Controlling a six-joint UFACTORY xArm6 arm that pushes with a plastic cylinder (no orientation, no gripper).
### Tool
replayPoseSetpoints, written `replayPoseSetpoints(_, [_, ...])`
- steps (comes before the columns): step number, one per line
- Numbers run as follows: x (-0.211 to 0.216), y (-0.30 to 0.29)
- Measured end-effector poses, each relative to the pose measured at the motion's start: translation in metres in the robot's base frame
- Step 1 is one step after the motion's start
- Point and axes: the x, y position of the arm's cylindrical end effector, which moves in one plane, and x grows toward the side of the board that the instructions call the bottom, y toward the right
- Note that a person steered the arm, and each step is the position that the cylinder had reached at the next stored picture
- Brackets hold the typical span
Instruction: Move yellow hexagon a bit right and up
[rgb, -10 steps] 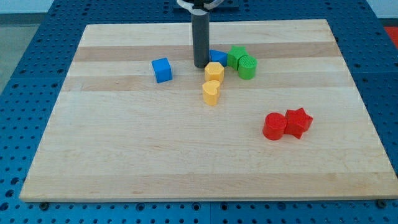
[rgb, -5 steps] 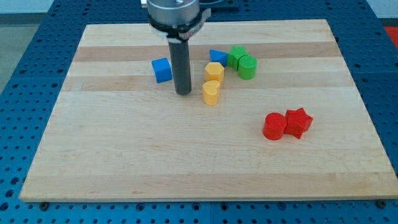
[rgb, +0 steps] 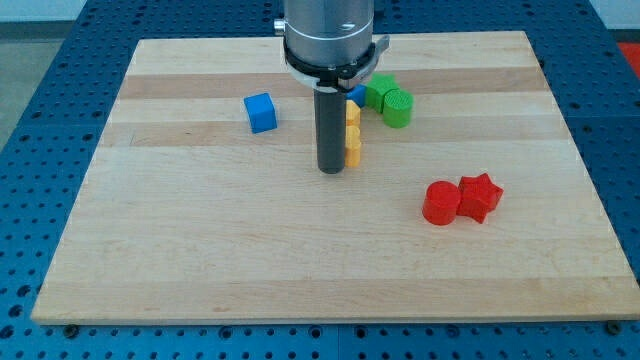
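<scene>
No hand is fitted to this arm, so whether one is apart or together cannot be told; the work is done by a straight dark rod, and my tip (rgb: 331, 170) is set down on the wooden surface (rgb: 200, 260).

Just to the view's right of the rod, two yellow blocks are seen only as narrow slivers, the upper yellow block (rgb: 353, 114) above the tip and the lower yellow block (rgb: 353, 151) level with the rod's lower part. Both are mostly covered by the rod, so their shapes cannot be made out. The yellow hexagon is judged to be one of this pair, but which one cannot be told. Whether the rod touches the upper one cannot be told either; it is judged to be against the lower one.

Up and to the right of the tip, a small blue block (rgb: 358, 93) and two green blocks (rgb: 378, 89) (rgb: 398, 107) are clustered close to the yellow pair. A blue cube (rgb: 260, 112) lies up and to the left of the tip, apart from it. A red cylinder (rgb: 440, 203) and a red star (rgb: 481, 196), touching each other, sit well to the right of the tip and lower.

The step in hand is judged to be the pushing of the lower yellow block to the right. A further short push to the right is called for next, from that block's left side. Care is needed, since the other yellow block and the blue and green blocks are crowded just above that path.
</scene>
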Motion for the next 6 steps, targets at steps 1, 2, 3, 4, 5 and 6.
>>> replayPoseSetpoints(1, [0.0,0.002])
replayPoseSetpoints(2, [0.0,0.018])
replayPoseSetpoints(3, [0.0,0.032])
replayPoseSetpoints(4, [0.0,0.033])
replayPoseSetpoints(5, [0.0,0.034])
replayPoseSetpoints(6, [0.0,0.039])
